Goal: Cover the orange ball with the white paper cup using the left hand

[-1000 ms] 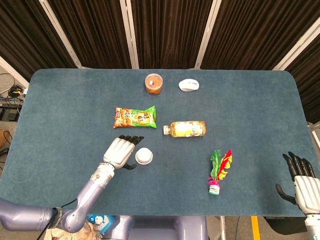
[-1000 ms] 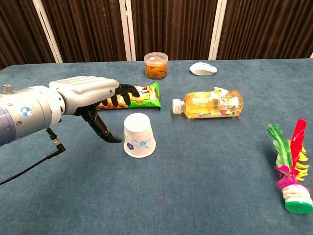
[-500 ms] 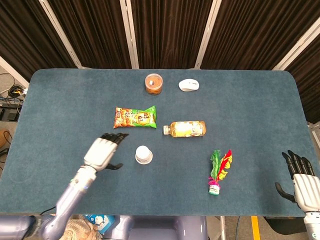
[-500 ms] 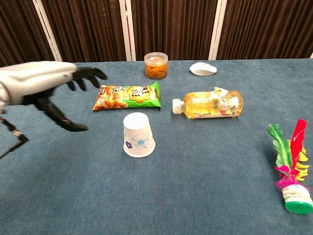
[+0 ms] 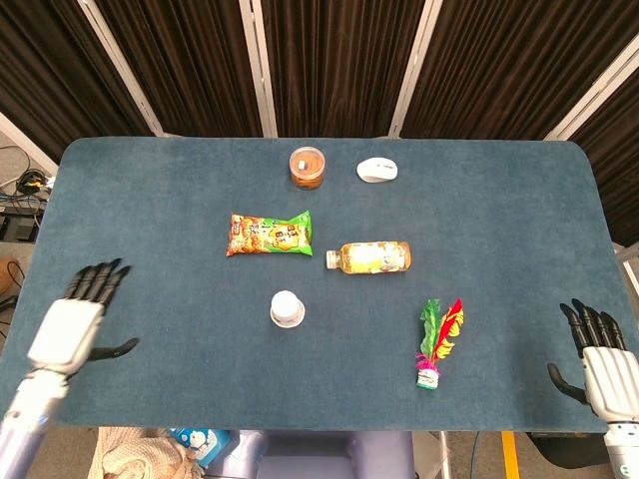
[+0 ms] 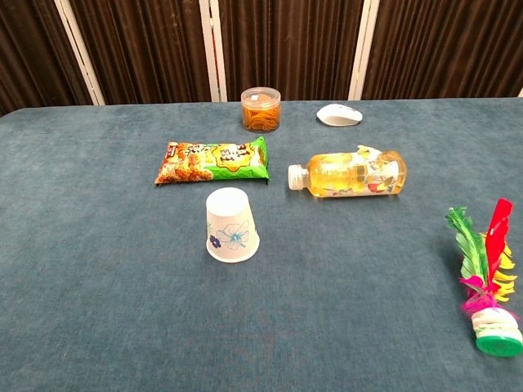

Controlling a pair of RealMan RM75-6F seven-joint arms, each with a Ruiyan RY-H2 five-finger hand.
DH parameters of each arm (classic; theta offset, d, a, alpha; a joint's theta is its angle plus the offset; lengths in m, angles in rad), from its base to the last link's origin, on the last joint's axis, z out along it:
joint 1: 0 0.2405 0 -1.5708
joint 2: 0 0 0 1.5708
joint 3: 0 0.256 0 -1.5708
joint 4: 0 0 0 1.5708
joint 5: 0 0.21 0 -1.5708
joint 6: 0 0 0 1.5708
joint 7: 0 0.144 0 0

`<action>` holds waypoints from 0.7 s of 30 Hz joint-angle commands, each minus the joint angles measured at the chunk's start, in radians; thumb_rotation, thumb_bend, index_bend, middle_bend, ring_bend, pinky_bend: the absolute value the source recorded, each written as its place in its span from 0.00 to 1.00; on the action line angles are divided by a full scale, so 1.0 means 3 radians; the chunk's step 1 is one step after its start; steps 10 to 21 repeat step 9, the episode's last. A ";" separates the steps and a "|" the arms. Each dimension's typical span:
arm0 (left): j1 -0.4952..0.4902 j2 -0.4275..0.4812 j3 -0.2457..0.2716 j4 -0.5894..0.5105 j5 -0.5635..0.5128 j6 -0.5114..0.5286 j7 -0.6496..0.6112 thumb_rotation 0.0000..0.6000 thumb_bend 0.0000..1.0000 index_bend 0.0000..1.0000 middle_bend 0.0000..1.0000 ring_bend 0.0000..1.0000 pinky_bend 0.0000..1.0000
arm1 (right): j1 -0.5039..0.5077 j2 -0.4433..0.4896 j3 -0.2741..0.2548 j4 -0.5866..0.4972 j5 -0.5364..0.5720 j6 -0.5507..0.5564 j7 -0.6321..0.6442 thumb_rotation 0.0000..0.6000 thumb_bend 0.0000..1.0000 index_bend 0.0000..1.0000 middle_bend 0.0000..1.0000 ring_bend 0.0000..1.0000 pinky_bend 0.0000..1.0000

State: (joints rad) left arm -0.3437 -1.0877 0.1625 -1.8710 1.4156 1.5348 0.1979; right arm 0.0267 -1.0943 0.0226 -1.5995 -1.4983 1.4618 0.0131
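The cup (image 5: 287, 308) stands mouth-down on the bench (image 5: 150, 220), well to the right of the left hand (image 5: 75, 324), whose fingers (image 5: 100, 279) are spread and hold nothing. No orange ball shows, so it is probably under the cup, which would explain the inversion. The right hand (image 5: 599, 364) hangs open off the bench's near corner.
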 commanded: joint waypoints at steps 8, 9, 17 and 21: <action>0.0511 0.0000 0.0077 0.0569 0.0237 0.0371 -0.0475 1.00 0.14 0.00 0.00 0.00 0.05 | -0.0008 -0.0009 -0.0011 -0.0001 -0.0059 0.0043 -0.0016 1.00 0.35 0.00 0.00 0.00 0.03; 0.0509 -0.0017 0.0055 0.0584 0.0235 0.0341 -0.0458 1.00 0.14 0.00 0.00 0.00 0.05 | -0.0010 -0.0010 -0.0011 0.0001 -0.0061 0.0048 -0.0017 1.00 0.35 0.00 0.00 0.00 0.03; 0.0509 -0.0017 0.0055 0.0584 0.0235 0.0341 -0.0458 1.00 0.14 0.00 0.00 0.00 0.05 | -0.0010 -0.0010 -0.0011 0.0001 -0.0061 0.0048 -0.0017 1.00 0.35 0.00 0.00 0.00 0.03; 0.0509 -0.0017 0.0055 0.0584 0.0235 0.0341 -0.0458 1.00 0.14 0.00 0.00 0.00 0.05 | -0.0010 -0.0010 -0.0011 0.0001 -0.0061 0.0048 -0.0017 1.00 0.35 0.00 0.00 0.00 0.03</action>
